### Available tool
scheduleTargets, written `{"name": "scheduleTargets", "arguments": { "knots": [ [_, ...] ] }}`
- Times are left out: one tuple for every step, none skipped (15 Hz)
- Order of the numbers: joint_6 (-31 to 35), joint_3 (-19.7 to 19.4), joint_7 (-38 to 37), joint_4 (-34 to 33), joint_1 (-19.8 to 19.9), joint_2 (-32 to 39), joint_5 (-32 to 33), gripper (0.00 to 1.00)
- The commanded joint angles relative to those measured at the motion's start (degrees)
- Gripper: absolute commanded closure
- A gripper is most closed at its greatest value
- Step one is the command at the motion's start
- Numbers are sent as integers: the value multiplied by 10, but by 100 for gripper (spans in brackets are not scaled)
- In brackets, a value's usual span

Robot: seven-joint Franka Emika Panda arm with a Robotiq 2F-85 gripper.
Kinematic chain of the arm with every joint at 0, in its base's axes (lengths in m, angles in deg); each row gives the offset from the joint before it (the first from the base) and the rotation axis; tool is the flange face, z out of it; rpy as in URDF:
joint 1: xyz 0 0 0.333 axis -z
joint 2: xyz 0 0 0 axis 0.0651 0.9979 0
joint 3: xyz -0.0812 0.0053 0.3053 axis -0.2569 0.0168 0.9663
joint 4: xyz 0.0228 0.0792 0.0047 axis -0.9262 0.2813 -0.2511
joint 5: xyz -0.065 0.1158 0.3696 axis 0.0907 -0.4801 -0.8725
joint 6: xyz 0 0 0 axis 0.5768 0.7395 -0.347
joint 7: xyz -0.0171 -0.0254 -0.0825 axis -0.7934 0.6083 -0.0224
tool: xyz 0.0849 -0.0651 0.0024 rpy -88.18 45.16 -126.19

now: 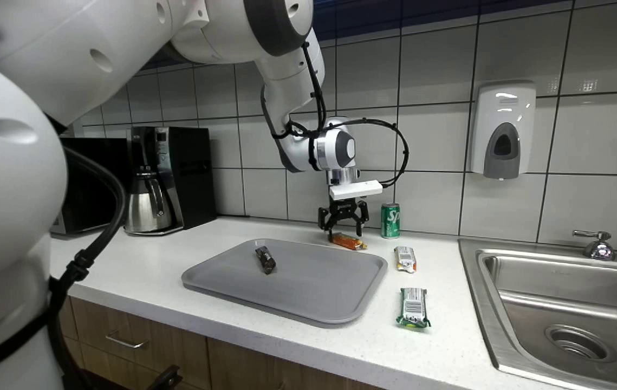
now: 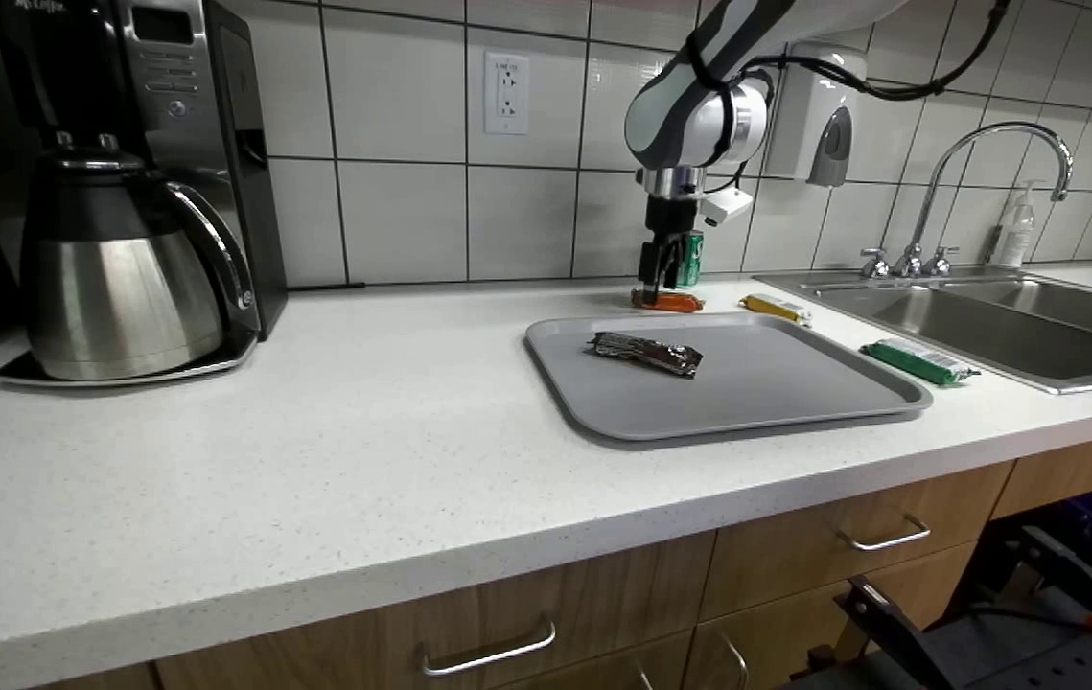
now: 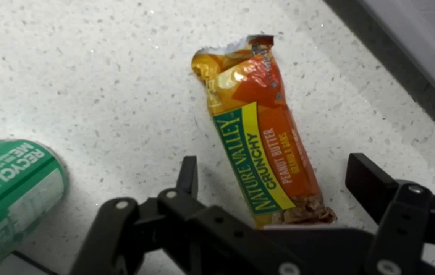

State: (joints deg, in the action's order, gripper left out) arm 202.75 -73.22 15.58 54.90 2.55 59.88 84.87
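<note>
The orange bar [image 3: 259, 137] is looking glossy and crinkled, like plastic film; the gripper [image 1: 344, 234] is bearing a matt finish. The can [image 1: 390, 221] is gleaming in painted metal, the carafe [image 2: 124, 307] and the sink [image 1: 487, 303] in satiny steel. The tray [image 1: 313, 281] is showing matt plastic, the smooth tiles [image 2: 402, 96] are shining, and the drawers [image 2: 622, 594] are displaying wood grain.
</note>
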Motion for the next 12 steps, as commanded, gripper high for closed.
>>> {"name": "scheduleTargets", "arguments": {
  "knots": [
    [-30, 14, 41, -40, 13, 23, -11, 0],
    [-32, 14, 45, -43, 13, 25, -12, 0],
    [-33, 13, 47, -45, 12, 27, -12, 0],
    [-34, 13, 48, -46, 11, 27, -12, 0],
    [-34, 13, 49, -46, 11, 27, -13, 0],
    [-33, 13, 49, -46, 11, 25, -13, 0],
    [-33, 13, 51, -45, 11, 23, -13, 0],
    [-32, 13, 51, -45, 10, 23, -13, 0],
    [-33, 13, 52, -46, 10, 22, -14, 0],
    [-31, 13, 53, -45, 10, 20, -13, 0],
    [-31, 13, 54, -46, 10, 21, -13, 0],
    [-33, 12, 53, -47, 9, 22, -13, 0]
  ]
}}
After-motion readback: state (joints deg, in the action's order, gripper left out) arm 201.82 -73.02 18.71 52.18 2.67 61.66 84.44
